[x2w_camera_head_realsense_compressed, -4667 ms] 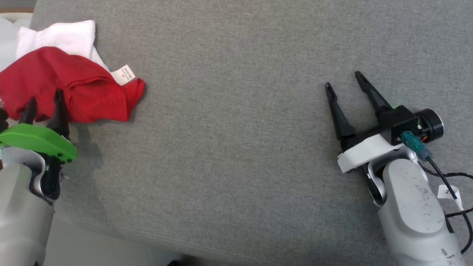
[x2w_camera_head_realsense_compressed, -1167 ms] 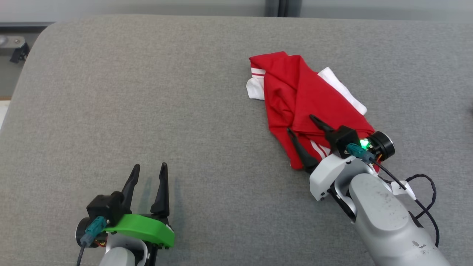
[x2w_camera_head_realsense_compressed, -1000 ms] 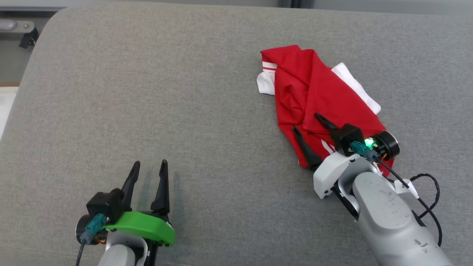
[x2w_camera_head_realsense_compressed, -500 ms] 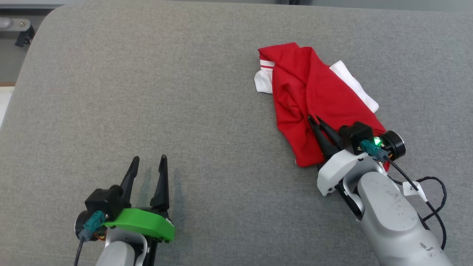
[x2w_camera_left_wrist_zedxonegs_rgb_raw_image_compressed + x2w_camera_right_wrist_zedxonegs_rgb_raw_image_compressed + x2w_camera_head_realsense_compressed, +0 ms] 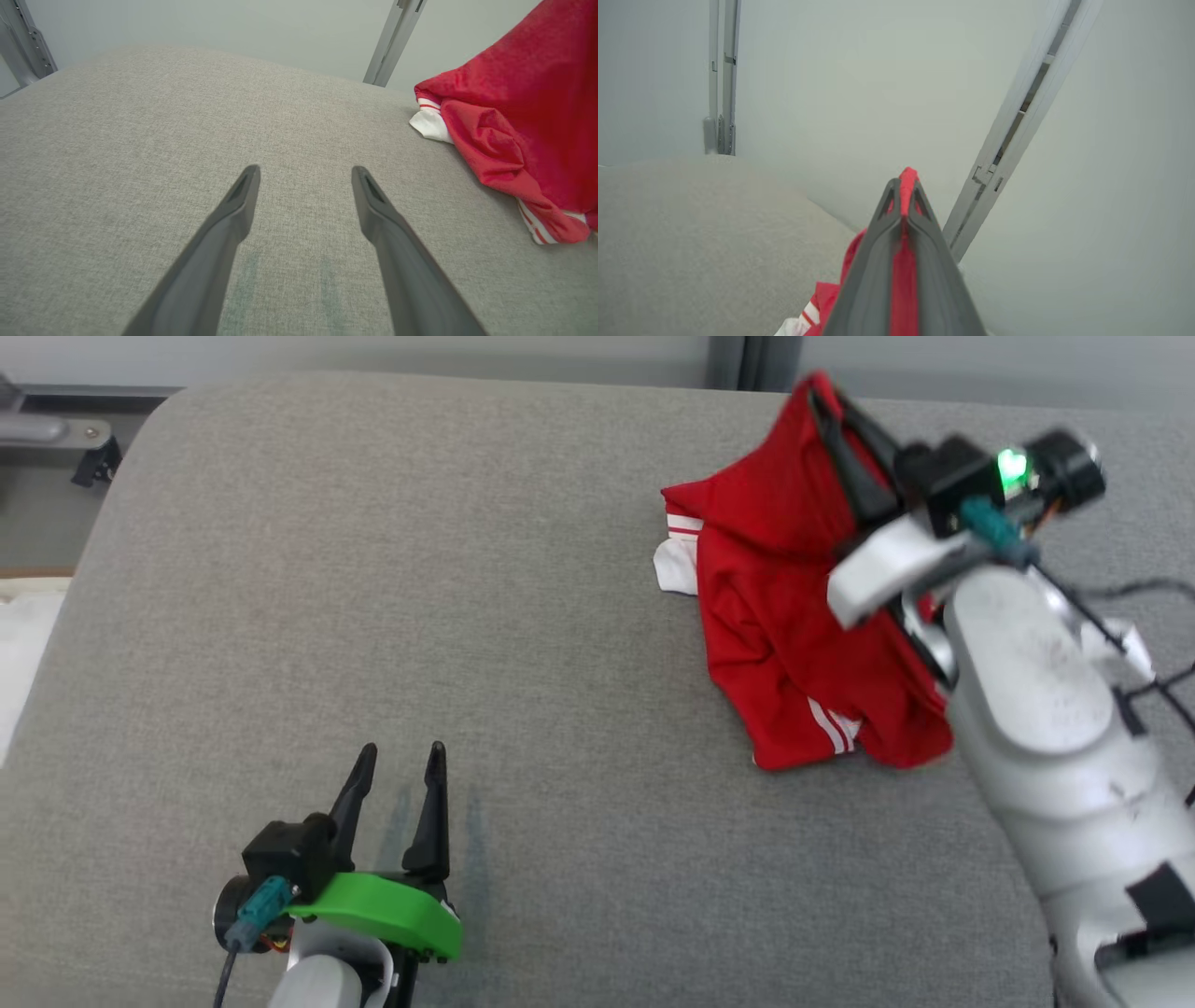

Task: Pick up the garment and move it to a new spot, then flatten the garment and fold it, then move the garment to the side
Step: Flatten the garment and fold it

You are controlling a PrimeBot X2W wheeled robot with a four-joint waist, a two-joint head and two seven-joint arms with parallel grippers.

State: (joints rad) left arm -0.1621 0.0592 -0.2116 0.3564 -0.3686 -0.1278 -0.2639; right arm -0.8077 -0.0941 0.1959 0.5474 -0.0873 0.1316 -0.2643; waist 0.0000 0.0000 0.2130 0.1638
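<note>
Head view: the right claw [image 5: 823, 390] is clenched on a pinch of the red garment [image 5: 784, 616], its tips pointing up and away from the robot, above the grey counter [image 5: 373, 569]. The cloth drapes down from the tips like a tent. Its lower folds, with white stripes and a white edge, rest on the counter below and to the left of this claw. Holding one fold high probably lets the garment's own weight draw it out for the carry to a new spot. The left claw [image 5: 401, 751] stands released, fingers spread and holding nothing, low over bare counter with the garment well apart to its right. It looks parked clear of the lift, ready for flattening.

Left wrist view: the spread fingers of the left claw [image 5: 306, 171] frame bare counter [image 5: 140, 116]. The garment [image 5: 523, 116] lies ahead and to the right, its white edge [image 5: 430, 128] on the surface.

Right wrist view: the right claw [image 5: 904, 184] shows both fingers pressed together with a strip of red garment [image 5: 903, 280] caught between them up to the tips. More cloth hangs below and left, over the counter [image 5: 691, 233]. A metal post [image 5: 1017, 121] stands beyond.
</note>
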